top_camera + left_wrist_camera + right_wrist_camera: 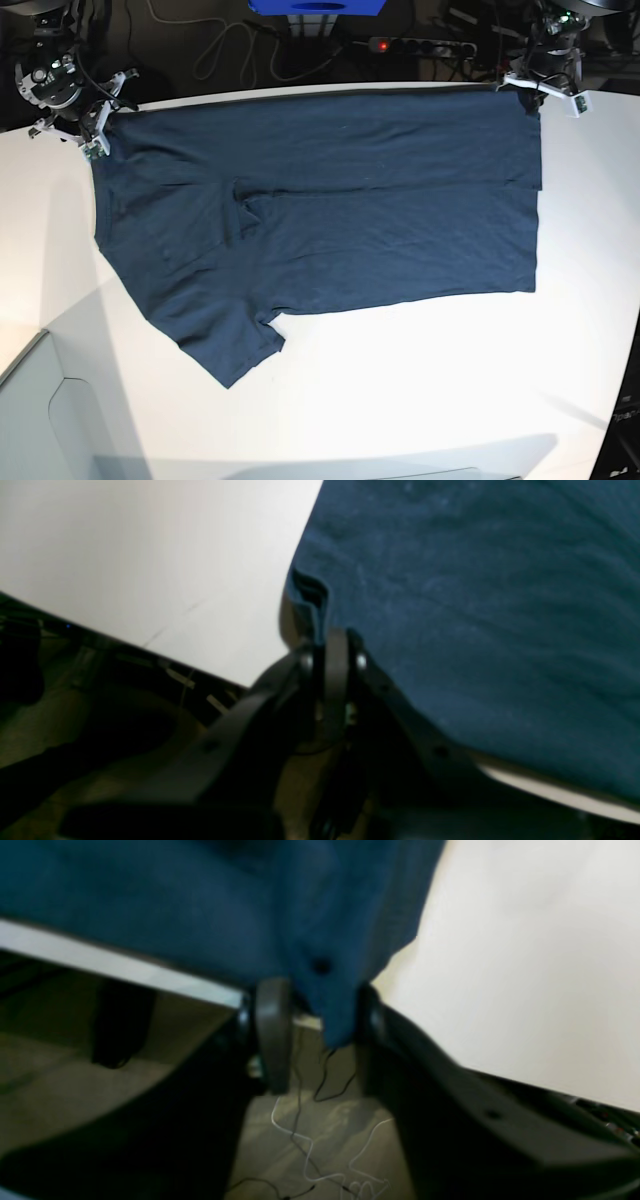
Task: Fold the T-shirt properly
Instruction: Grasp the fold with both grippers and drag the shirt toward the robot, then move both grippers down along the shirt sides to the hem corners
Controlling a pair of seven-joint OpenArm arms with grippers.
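**One corner pinched, the other jaws parted**

The left gripper (pixel 332 647) pinches a bunched edge of the T-shirt (pixel 330 215) at the table's (pixel 450 380) far rim, jaws pressed together. The right gripper (pixel 315 1032) has its jaws spread, a cloth corner hanging loose between them. The navy shirt lies flat across the far half of the white table; a sleeve sticks out into the near half.

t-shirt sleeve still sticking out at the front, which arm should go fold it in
Right. Its hand has its jaws apart around the T-shirt corner, on the sleeve's side. The left hand is shut on the far hem corner.
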